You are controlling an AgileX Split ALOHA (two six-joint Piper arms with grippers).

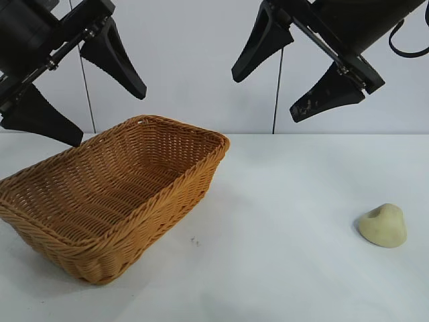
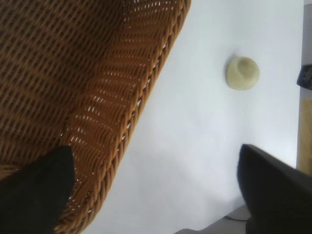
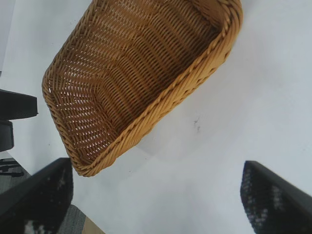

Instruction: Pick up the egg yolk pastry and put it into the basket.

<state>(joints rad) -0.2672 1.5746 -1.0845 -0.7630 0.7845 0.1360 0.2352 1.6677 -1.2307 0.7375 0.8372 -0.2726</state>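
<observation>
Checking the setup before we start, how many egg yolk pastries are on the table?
1. The egg yolk pastry sits on the white table, well right of the basket; nothing shows inside the basket.

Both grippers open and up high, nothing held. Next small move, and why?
Probably lower the right gripper toward the pastry. It lies alone on the table at the right side of the exterior view, well clear of the basket and nearer that arm. The left gripper hangs above the basket and can wait.
</observation>
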